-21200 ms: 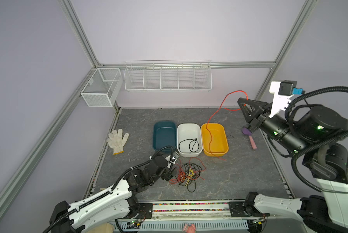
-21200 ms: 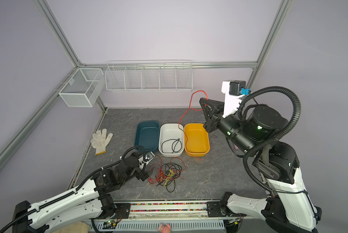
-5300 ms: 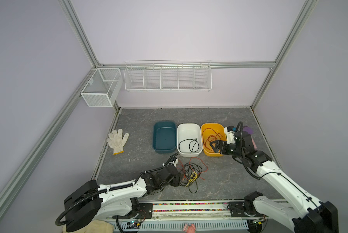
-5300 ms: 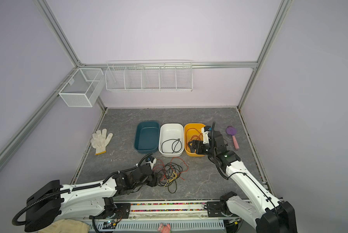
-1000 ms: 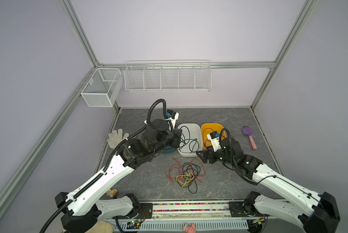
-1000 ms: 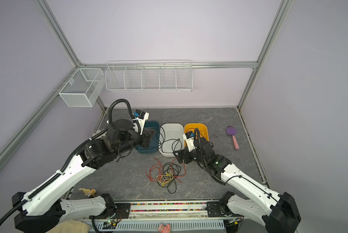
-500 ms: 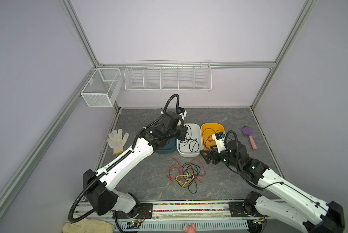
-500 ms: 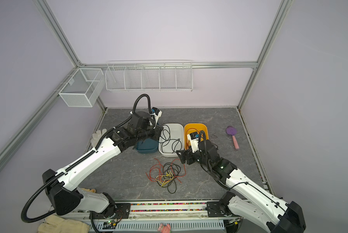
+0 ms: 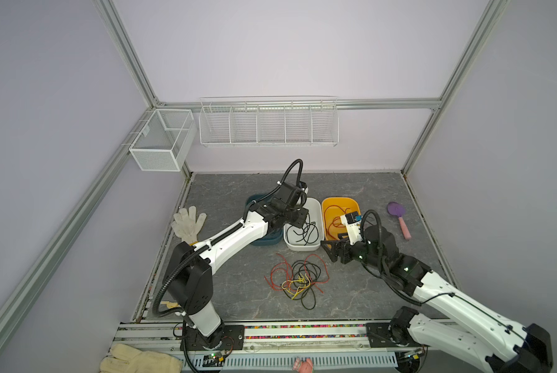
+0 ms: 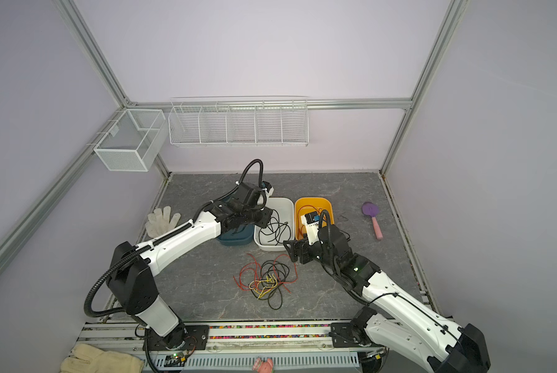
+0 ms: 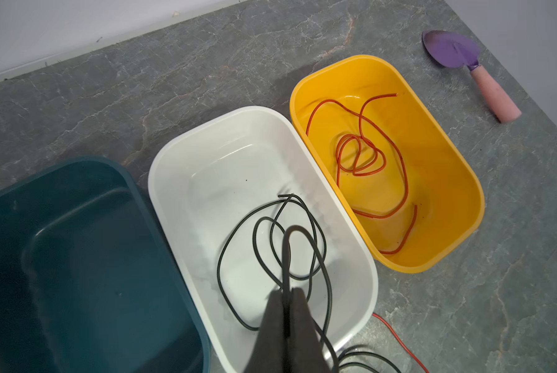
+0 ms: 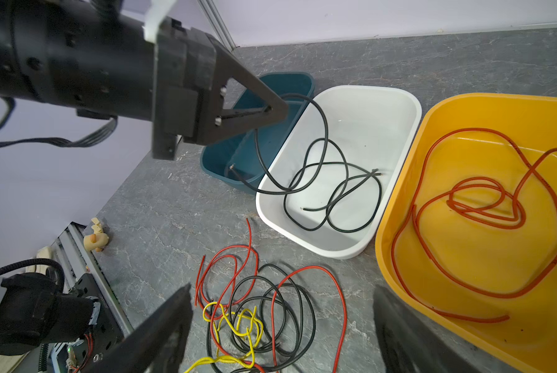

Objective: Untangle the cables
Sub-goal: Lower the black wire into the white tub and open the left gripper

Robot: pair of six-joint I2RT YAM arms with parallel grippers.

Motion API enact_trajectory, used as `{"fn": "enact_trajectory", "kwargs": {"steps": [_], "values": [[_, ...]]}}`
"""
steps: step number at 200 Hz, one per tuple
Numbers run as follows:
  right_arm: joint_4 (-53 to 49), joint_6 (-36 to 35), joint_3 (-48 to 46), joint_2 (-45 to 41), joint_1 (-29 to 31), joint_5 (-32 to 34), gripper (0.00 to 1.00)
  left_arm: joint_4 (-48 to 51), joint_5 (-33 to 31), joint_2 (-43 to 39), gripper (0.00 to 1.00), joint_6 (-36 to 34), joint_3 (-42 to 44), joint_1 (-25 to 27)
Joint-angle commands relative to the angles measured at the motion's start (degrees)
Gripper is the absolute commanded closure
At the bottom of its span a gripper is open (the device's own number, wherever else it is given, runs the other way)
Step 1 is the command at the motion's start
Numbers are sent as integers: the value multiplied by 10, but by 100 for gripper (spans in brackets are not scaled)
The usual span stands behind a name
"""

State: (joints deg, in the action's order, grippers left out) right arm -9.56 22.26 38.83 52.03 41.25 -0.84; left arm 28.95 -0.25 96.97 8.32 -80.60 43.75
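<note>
Left gripper [image 12: 277,111] now hangs over white bin [image 12: 367,88], off teal bin [image 12: 288,80], fingers pinching black cable [image 12: 326,129]. The cable's tail overhangs teal bin, so release risks a misdrop. Right gripper [image 12: 280,310] is spread wide.

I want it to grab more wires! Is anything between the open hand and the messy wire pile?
Nothing visible. The open right hand points at the tangled cables on the table, with only air between; the white bin sits off to the side.
</note>
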Motion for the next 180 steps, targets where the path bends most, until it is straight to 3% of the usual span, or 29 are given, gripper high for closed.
{"fn": "enact_trajectory", "kwargs": {"steps": [1,73,170,180], "values": [[7,2,-10,-5,2,7,12,-9,15,24,100,2,-23,-3],[6,1,-9,-3,2,6,11,43,30,105,100,4,-65,-3],[8,1,-8,7,3,3,11,70,17,134,100,-10,-66,-2],[8,1,-8,7,3,4,11,73,14,134,96,-12,-66,-3]]}}
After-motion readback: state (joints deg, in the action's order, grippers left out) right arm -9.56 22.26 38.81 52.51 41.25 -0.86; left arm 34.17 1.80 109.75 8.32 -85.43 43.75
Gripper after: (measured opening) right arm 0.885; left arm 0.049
